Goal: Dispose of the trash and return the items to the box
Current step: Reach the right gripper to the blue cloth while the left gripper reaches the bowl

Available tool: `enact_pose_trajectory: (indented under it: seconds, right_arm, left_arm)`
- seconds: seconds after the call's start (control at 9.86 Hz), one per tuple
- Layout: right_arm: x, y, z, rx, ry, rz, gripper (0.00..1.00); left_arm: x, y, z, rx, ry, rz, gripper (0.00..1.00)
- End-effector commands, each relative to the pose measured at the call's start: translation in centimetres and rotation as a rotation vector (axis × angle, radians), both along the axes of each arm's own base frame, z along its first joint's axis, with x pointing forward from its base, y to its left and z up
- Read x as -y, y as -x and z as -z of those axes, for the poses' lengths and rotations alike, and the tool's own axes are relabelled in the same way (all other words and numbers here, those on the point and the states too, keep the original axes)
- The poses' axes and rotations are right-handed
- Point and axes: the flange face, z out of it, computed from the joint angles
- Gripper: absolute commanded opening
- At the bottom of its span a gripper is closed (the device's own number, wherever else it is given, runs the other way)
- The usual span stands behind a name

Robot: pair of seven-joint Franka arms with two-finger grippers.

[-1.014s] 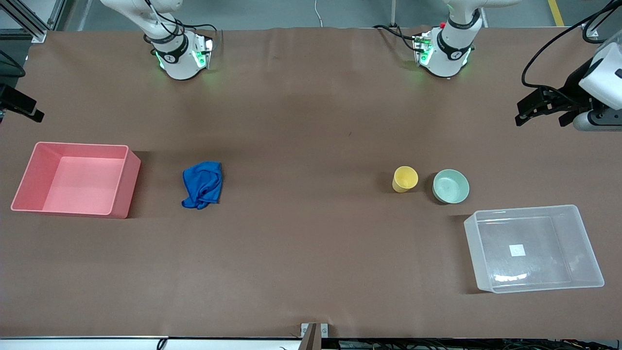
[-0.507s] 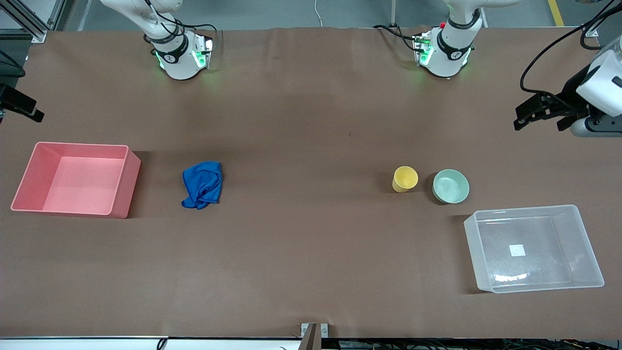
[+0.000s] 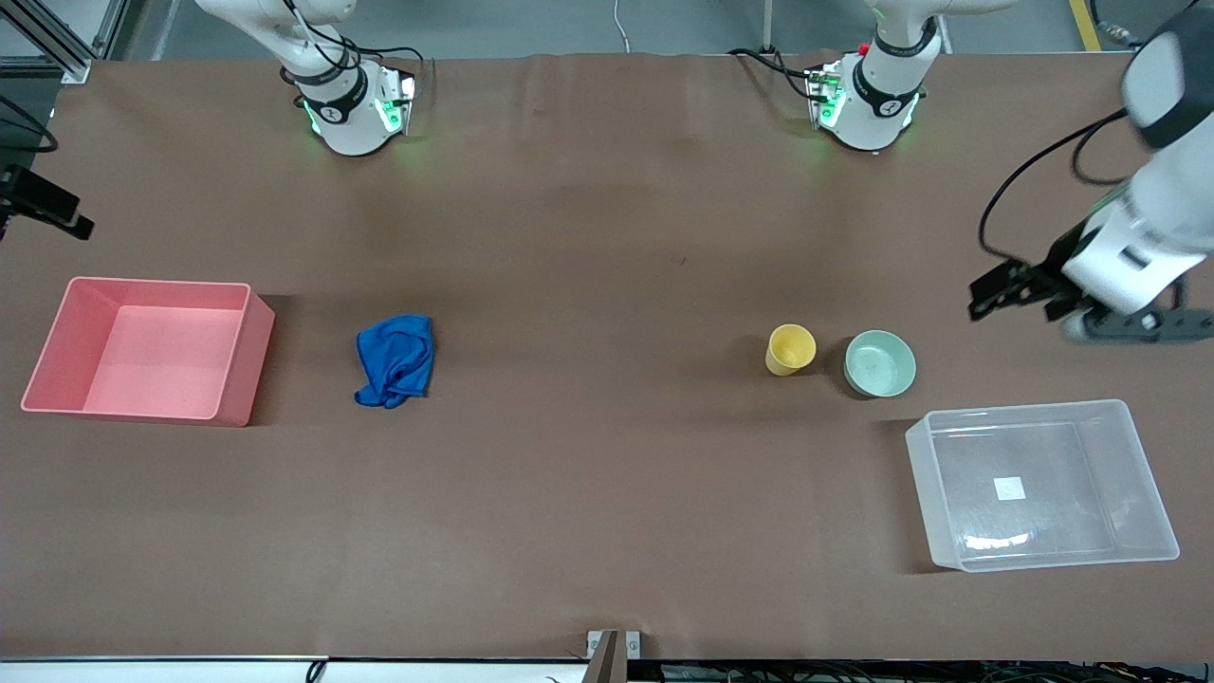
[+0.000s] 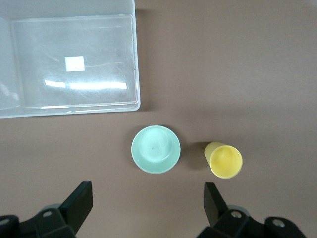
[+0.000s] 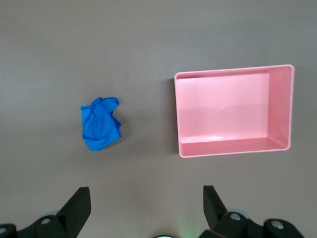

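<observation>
The yellow cup (image 3: 790,349) and the mint-green bowl (image 3: 880,362) stand side by side toward the left arm's end of the table. The clear tub (image 3: 1062,522) lies empty, nearer the front camera than the bowl. My left gripper (image 3: 996,296) is open in the air over bare table beside the bowl. The left wrist view shows its fingers (image 4: 81,198) wide apart, with the bowl (image 4: 155,149), the cup (image 4: 225,160) and the clear tub (image 4: 99,49) below. The blue rag (image 3: 395,359) lies crumpled toward the right arm's end. My right gripper (image 5: 147,208) is open and empty, high above the rag (image 5: 101,124).
A pink opaque tub (image 3: 152,346) stands empty beside the rag at the right arm's end of the table; it also shows in the right wrist view (image 5: 233,111). The two arm bases stand along the table's edge farthest from the front camera.
My left gripper has swung over the table toward the bowl and the clear tub. The right arm has barely moved. The cup, bowl, rag and tubs have not moved.
</observation>
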Motion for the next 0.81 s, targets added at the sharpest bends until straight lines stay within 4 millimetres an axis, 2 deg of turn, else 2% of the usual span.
enact_pose_trajectory:
  seconds: [0.0, 0.2, 0.3, 0.41, 0.51, 0.71]
  right_arm:
    - [-5.9, -3.0, 6.8, -0.048, 0.009, -0.061, 1.00]
    - [-12.4, -4.8, 17.4, -0.068, 0.093, -0.076, 1.00]
    - [-14.2, -5.0, 22.2, -0.054, 0.104, -0.071, 1.00]
    - [-15.6, -4.6, 27.1, -0.042, 0.125, -0.083, 1.00]
    - [-15.9, -3.9, 30.5, -0.025, 0.138, -0.098, 1.00]
    - [-15.8, -1.5, 36.1, 0.023, 0.104, -0.120, 1.00]
  left_arm:
    - [-0.4, 1.7, 9.7, -0.020, -0.016, 0.013, 0.99]
    - [-0.6, 1.8, 17.7, -0.030, -0.012, 0.006, 0.99]
    - [-0.6, 1.7, 20.2, -0.046, -0.013, 0.007, 0.99]
    - [-0.8, 1.6, 22.4, -0.061, -0.012, 0.004, 0.99]
    - [-0.8, 1.7, 24.1, -0.070, -0.011, 0.003, 0.99]
    - [-2.4, 2.7, 26.5, -0.084, -0.017, -0.016, 0.99]
